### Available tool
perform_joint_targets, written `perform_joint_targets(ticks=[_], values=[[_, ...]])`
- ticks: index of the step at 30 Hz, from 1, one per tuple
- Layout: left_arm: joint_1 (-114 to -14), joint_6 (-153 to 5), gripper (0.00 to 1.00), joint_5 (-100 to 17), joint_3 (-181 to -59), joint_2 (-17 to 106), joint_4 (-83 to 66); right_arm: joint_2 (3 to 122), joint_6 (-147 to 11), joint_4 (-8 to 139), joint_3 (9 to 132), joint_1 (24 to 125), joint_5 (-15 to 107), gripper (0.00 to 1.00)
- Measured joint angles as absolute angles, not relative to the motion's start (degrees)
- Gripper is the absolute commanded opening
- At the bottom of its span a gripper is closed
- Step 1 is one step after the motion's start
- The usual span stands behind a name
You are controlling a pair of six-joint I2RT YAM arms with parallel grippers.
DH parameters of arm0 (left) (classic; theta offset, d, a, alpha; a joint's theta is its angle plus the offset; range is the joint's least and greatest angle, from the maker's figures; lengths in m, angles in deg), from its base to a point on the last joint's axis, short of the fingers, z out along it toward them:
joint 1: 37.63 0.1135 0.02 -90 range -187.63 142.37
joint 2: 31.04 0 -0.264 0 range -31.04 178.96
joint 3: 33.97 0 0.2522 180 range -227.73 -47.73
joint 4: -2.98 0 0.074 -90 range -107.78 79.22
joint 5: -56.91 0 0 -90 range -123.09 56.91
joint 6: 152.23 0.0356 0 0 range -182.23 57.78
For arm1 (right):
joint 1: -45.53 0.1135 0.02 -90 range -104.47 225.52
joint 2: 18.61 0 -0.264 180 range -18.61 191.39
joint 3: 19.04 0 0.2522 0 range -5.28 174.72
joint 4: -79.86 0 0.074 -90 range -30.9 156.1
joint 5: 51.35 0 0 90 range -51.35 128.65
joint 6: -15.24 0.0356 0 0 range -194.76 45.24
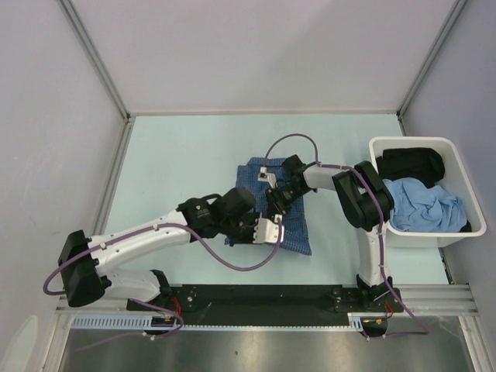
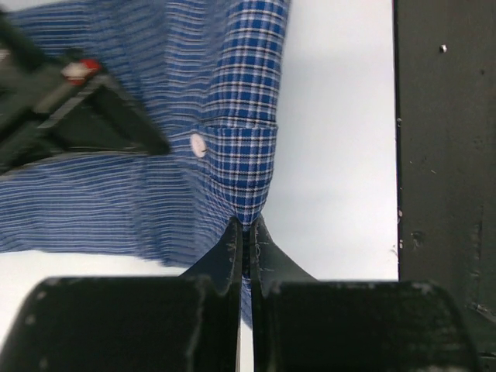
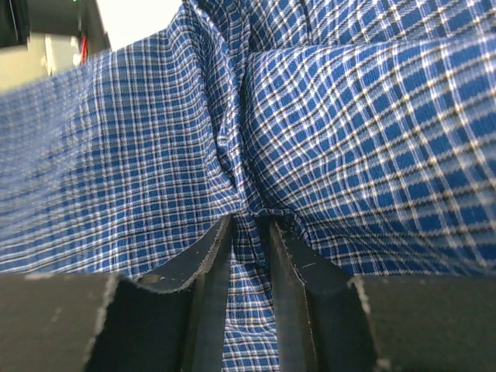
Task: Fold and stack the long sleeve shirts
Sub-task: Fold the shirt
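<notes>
A dark-blue checked shirt (image 1: 301, 231) is spread, partly folded, near the middle of the pale-green counter (image 1: 178, 170), somewhat towards the near edge. Both arms are reached over it.

The left tool (image 1: 273, 230) is seen at the shirt's near side. In the left wrist view its fingers are pressed together at the tips (image 2: 244, 232), with the edge of a checked cuff (image 2: 244, 167) pinched between them. A white button (image 2: 198, 145) is seen just beside that cuff.

The right tool (image 1: 275, 203) is set down on the middle of the shirt. In the right wrist view its jaws are nearly closed (image 3: 252, 221), with a gathered fold of the checked cloth (image 3: 364, 124) clamped between them and creases drawn towards the grip.

At the counter's right edge a white tub (image 1: 411, 143) is placed, well apart from the shirt. A black garment (image 1: 411, 164) and a light-blue garment (image 1: 422, 205) are heaped inside it.
</notes>
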State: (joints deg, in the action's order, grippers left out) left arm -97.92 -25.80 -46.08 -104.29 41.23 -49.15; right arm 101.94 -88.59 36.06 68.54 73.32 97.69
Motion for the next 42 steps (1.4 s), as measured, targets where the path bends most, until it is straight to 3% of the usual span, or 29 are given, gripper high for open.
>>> perform_joint_targets(ticks=[11, 26, 34, 36, 39, 40, 41, 42], values=[[-85.27, -24.29, 0.0, -50.94, -119.83, 53.82, -51.66, 100.98, -95.58, 26.72, 66.53, 76.55, 100.16, 0.31], [-78.8, -20.97, 0.0, -58.37, -123.39, 62.23, -52.12, 103.62, -99.41, 16.17, 80.71, 72.55, 97.39, 0.43], [-77.57, -19.68, 0.01, -60.58, -125.86, 66.6, -53.17, 106.64, -99.32, 10.68, 93.5, 65.62, 96.6, 0.61], [-76.59, -19.64, 0.03, -60.99, -127.06, 68.26, -53.52, 106.9, -99.5, 9.11, 96.41, 63.81, 96.51, 0.74], [-74.75, -19.51, 0.08, -61.76, -129.09, 71.17, -53.96, 106.86, -99.34, 7.1, 99.64, 60.9, 96.49, 0.81], [-74.18, -19.24, 0.11, -61.91, -129.95, 72.26, -54.2, 106.86, -99.32, 6.7, 100.27, 59.96, 96.49, 0.82], [-73.64, -19.02, 0.23, -62.04, -130.99, 73.49, -54.33, 106.86, -99.21, 6.31, 100.62, 59.09, 96.47, 0.83], [-73.03, -18.7, 0.27, -62.22, -132.09, 74.86, -54.37, 106.86, -99.15, 5.9, 100.84, 58.3, 96.47, 0.84]])
